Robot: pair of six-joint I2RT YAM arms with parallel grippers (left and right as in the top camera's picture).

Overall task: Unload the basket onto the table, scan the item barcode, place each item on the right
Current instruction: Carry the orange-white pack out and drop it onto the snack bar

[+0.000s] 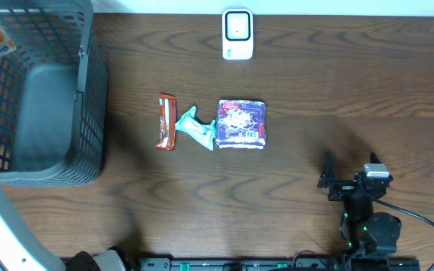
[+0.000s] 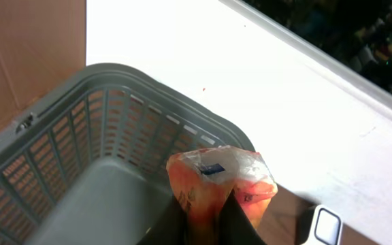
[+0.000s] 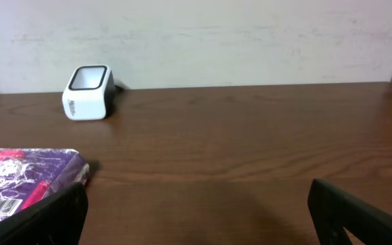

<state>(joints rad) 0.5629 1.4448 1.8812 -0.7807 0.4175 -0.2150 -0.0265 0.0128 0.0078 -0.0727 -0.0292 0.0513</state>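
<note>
Hanging over a basket (image 2: 80, 136), an orange packet (image 2: 216, 180), perhaps snacks, is pinched by the left gripper (image 2: 206, 223); the right gripper (image 3: 199, 207) is spread wide.

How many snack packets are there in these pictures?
4. An orange-brown bar, a teal wrapper and a purple packet lie in a row mid-table; an orange packet is held in the left gripper over the basket. Part of the basket is out of sight.
</note>
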